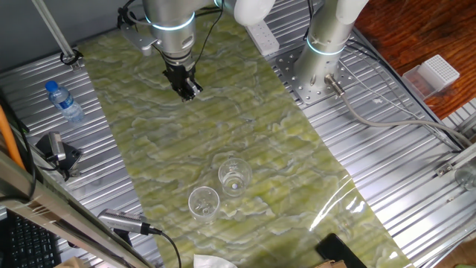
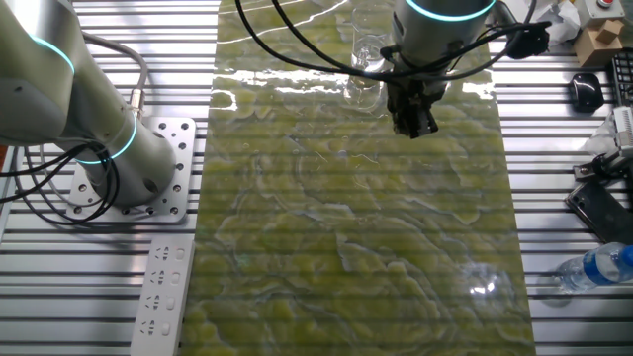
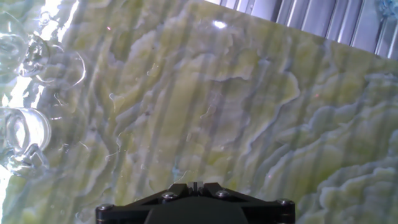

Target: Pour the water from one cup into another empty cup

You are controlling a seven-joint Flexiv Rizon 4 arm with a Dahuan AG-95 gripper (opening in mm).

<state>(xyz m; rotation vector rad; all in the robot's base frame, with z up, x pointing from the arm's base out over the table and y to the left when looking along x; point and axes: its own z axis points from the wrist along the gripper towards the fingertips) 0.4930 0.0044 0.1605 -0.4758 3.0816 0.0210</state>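
Observation:
Two clear glass cups stand upright close together on the green marbled mat (image 1: 223, 126), one (image 1: 234, 177) slightly farther back, the other (image 1: 203, 202) nearer the front edge. I cannot make out water in either. In the hand view they sit at the left edge, one cup (image 3: 50, 59) above the other (image 3: 22, 134). In the other fixed view one cup (image 2: 368, 47) shows just behind the arm. My gripper (image 1: 187, 89) hangs well above the far end of the mat, well away from the cups, with the jaws together and nothing between them; it also shows in the other fixed view (image 2: 413, 121) and at the bottom of the hand view (image 3: 196, 186).
A blue-capped plastic bottle (image 1: 65, 102) lies on the metal table left of the mat. A second arm's base (image 1: 325, 45) and a white power strip (image 1: 262, 33) stand at the far right. A black device (image 1: 56, 152) sits at the left edge.

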